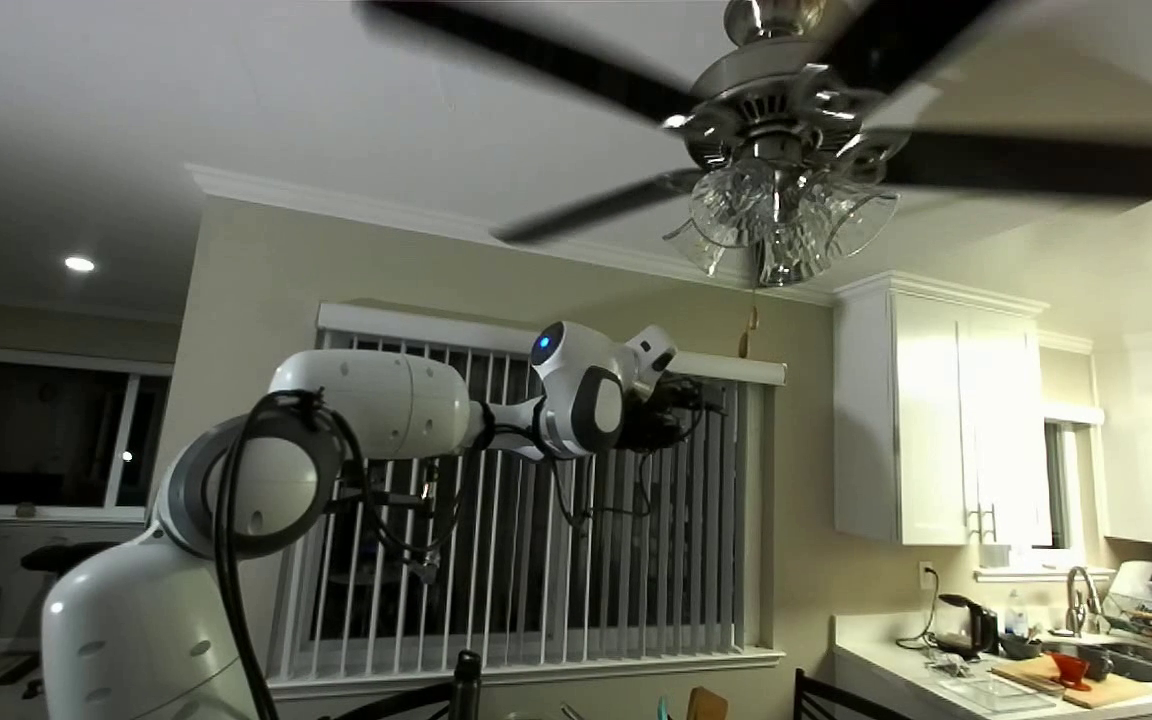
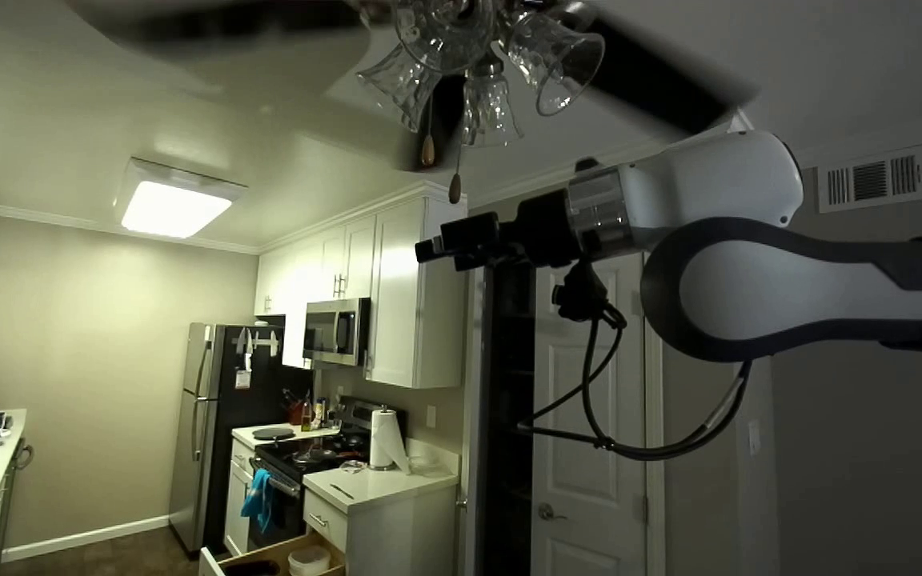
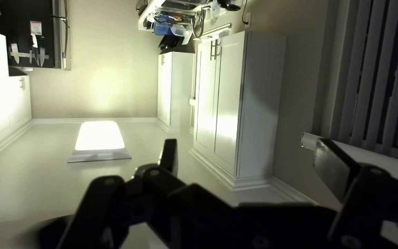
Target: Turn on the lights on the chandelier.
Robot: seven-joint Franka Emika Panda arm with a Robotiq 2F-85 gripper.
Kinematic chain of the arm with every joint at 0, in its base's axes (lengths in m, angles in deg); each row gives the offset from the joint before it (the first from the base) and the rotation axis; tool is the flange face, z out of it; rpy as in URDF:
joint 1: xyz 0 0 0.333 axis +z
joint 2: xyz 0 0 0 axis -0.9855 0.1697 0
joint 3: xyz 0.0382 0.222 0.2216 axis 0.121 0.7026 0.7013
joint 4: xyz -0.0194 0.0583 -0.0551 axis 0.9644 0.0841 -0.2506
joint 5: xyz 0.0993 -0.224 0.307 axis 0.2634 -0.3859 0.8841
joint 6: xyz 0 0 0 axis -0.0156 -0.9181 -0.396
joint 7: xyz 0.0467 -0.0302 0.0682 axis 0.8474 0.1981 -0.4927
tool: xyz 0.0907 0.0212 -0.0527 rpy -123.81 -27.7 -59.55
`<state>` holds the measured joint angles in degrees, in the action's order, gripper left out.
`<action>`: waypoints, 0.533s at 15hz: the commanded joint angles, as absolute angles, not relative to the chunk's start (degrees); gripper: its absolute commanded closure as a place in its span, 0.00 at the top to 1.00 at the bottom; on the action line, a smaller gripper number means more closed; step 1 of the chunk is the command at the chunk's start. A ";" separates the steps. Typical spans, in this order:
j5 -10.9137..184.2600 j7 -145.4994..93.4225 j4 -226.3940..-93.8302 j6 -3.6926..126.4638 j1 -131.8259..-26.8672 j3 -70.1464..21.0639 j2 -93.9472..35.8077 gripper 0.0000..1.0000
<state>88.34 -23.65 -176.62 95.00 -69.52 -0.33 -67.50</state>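
Two wooden-looking pull-chain fobs (image 2: 428, 150) hang from the ceiling fan (image 1: 761, 75), higher than the gripper (image 3: 252, 160), whose fingers (image 3: 169, 155) are parted and hold nothing. Each is probably light and easily swinging; pinch one, sparing the fragile-looking glass shades (image 2: 491, 108).

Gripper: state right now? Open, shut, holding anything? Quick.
Gripper: open, jaws well apart in the wrist view, holding nothing.

Glowing ceiling panel (image 2: 175, 210), white cabinets (image 2: 397, 296)
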 commanded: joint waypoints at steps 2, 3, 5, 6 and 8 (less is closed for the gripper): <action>85.60 -19.58 -175.27 98.47 -74.56 2.04 -66.82 1.00; 84.52 -17.80 -174.54 100.71 -77.10 3.14 -66.57 1.00; 81.74 -13.47 -172.16 104.29 -84.97 6.63 -66.19 1.00; 80.33 -11.37 -171.42 106.55 -89.54 8.80 -66.15 1.00; 77.97 -7.98 -169.71 109.76 -98.49 13.56 -66.24 1.00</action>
<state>81.91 -13.59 -172.76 105.18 -87.28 7.19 -67.23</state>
